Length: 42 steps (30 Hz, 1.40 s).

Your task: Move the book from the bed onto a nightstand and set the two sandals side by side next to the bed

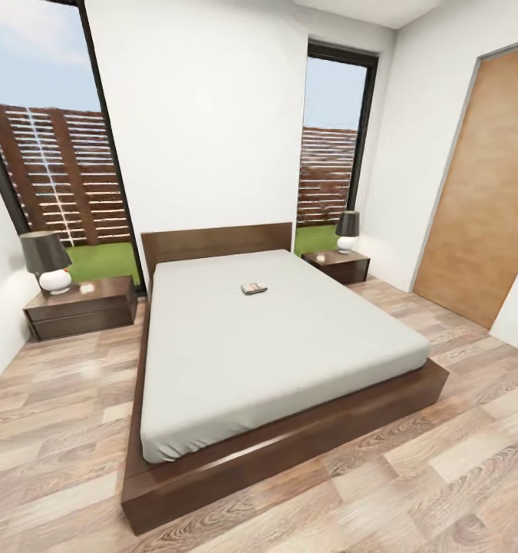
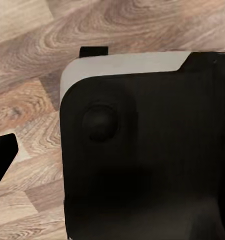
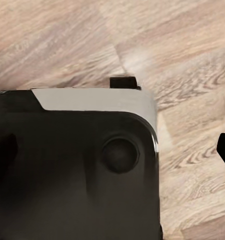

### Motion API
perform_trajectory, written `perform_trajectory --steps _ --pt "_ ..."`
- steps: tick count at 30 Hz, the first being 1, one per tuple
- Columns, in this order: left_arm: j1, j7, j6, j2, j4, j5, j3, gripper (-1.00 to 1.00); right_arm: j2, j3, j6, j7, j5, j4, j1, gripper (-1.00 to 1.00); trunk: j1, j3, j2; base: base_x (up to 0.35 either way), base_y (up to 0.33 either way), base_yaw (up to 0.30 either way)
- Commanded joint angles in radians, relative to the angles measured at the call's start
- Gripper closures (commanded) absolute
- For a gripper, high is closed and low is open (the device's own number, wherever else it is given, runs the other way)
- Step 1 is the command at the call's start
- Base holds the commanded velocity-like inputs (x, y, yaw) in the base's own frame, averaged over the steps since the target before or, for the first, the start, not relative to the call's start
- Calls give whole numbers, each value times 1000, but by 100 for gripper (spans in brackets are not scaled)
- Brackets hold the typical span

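Wood-plank floor [image 1: 59,461] nearest, pale brown, running under everything.

Bed [image 1: 289,453]: dark frame, foot end closest, long axis running away toward the far wall, slightly angled so the foot corner sits toward the right. Mattress [image 1: 274,361] plain grey-white. Headboard [image 1: 212,240] against the white wall.

Book [image 1: 254,289] lies flat on the mattress, in the far half, roughly mid-width (small at this range). Long axis looks roughly crosswise to the bed, slightly skewed. Cover detail too small to read.

Left nightstand [image 1: 82,311] beside the head of the bed, a narrow gap of floor between. On top: lamp [image 1: 50,265], white round base, dark shade, plus a small item next to it that cannot be made out. Drawer fronts closed; contents hidden.

Right nightstand [image 1: 339,266] farther off, partly cut by the mattress edge; second lamp [image 1: 347,230] on it.

Behind: two black-framed windows [image 1: 59,153] showing a slatted fence and grass. Wooden door [image 1: 485,192] at right, cut off by the picture edge.

Wrist views: each shows a dark robot body panel [image 2: 142,160] with a white rim over floor [image 3: 52,40]. A black shape at the left wrist picture's edge may be a fingertip, unsure. Cannot tell whether either gripper is spread or closed.
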Motion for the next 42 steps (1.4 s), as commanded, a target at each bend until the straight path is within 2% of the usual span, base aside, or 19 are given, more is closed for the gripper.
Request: perform_trajectory --steps 1,5,6,8,9,13,15,19,20,21,24,30,31,32,35,36,39,40,42 --pt "-17 -4 45 -3 -31 0 0 -100 -6 -1 0 0 -18 -3 -15 -100 0 -2 -1 0 0 -263" --pt "-81 -7 183 -17 -160 1 0 -100 -41 -1 48 0 -102 -12 -101 -100 0 -4 -1 0 0 -263" --pt "-81 -7 183 -17 -160 1 0 -100 -41 -1 48 0 -102 -12 -101 -100 0 -4 -1 0 0 -263" --pt "-105 -7 229 -33 -239 2 0 -100 -62 -1 106 0 -152 -15 -156 -100 0 -5 -1 0 0 -263" --pt "-105 -7 229 -33 -239 2 0 -100 -62 -1 106 0 -152 -15 -156 -100 0 -6 -1 0 0 -263" --pt "-135 -3 342 -86 -415 1 -3 -100 -112 0 276 1 -216 -21 -268 -100 0 -8 -1 0 0 -258" --pt "-142 -2 376 -99 -459 1 -6 -100 -126 1 318 2 -225 -25 -295 -100 0 -10 -1 0 0 -250" --pt "-172 0 490 -136 -619 5 -21 -100 -179 3 443 2 -246 -74 -381 -100 0 -13 -1 0 0 -245" --pt "-183 0 534 -147 -686 19 -29 -100 -207 4 477 5 -253 -122 -402 -100 0 -14 -1 0 0 -243" --pt "-183 0 534 -147 -686 19 -29 -100 -207 4 477 5 -253 -122 -402 -100 0 -14 -1 0 0 -243" --pt "-198 2 601 -158 -767 72 -48 -100 -244 7 507 22 -260 -224 -415 -100 0 -16 -1 0 0 -245" --pt "-237 73 688 -167 -845 200 -146 -100 -314 7 529 115 -258 -443 -351 -100 0 -18 -1 0 0 -240" --pt "-247 117 699 -168 -855 264 -179 -100 -355 8 529 177 -257 -539 -295 -100 0 -19 -1 0 0 -181" --pt "-247 117 699 -168 -855 264 -179 -100 -355 8 529 177 -257 -539 -295 -100 0 -20 -1 0 0 -181" --pt "-260 169 700 -168 -860 364 -211 -100 -423 8 526 276 -256 -669 -204 -100 0 -23 -1 0 0 -144" --pt "-268 197 665 -167 -854 434 -229 -100 -485 6 522 363 -254 -753 -123 -100 0 -24 -1 0 0 -101" --pt "-271 210 635 -165 -846 460 -237 -100 -523 7 520 412 -252 -783 -87 -100 0 -28 -1 0 0 -99" --pt "-274 232 588 -162 -825 489 -267 -100 -584 10 487 468 -194 -792 -49 -100 0 -30 -1 0 0 -119" --pt "-275 237 565 -160 -808 498 -282 -100 -600 11 455 483 -143 -778 -39 -100 0 -33 -1 0 0 -127"
